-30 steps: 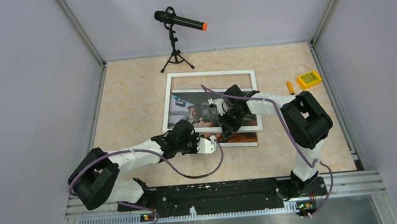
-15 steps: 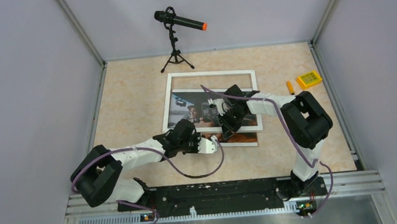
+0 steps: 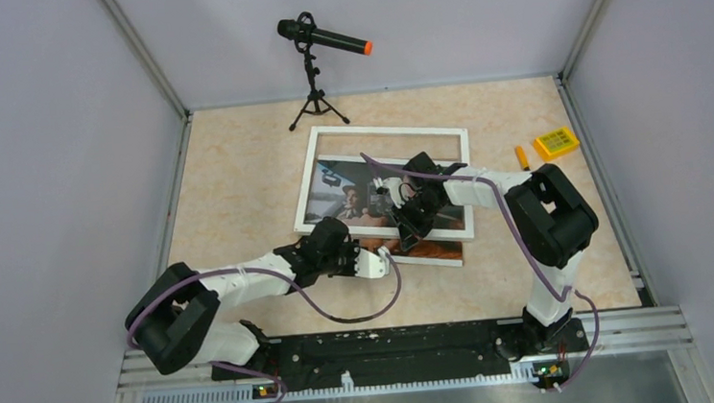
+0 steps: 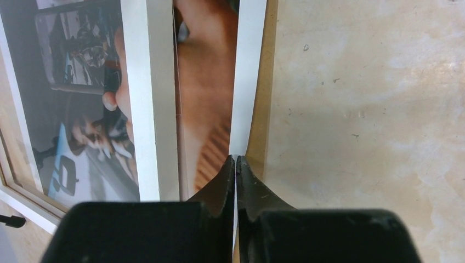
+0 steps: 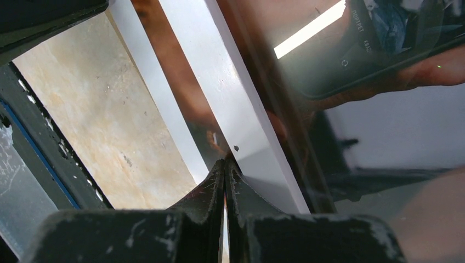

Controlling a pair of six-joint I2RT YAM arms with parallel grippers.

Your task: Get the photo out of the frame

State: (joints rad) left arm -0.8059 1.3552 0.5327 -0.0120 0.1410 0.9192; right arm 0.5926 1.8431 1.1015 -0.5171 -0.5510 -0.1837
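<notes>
The frame (image 3: 391,129), with a white rim, lies mid-table, slightly turned. The photo (image 3: 343,195) shows through it, and its near edge sticks out below the frame's near rim. My left gripper (image 3: 384,260) is shut on the photo's white near margin (image 4: 248,82), with the photo's shadow on the table beside it. The frame rim (image 4: 148,98) crosses the photo (image 4: 205,98) in the left wrist view. My right gripper (image 3: 402,239) is shut beside the frame's near rim (image 5: 236,104), fingertips closed (image 5: 225,161).
A microphone on a small tripod (image 3: 312,41) stands at the back. A yellow box (image 3: 556,141) and an orange marker (image 3: 521,157) lie at the right. Grey walls enclose the table on three sides.
The frame has turned a little clockwise and shifted to the right. The photo's near edge stays in the left gripper.
</notes>
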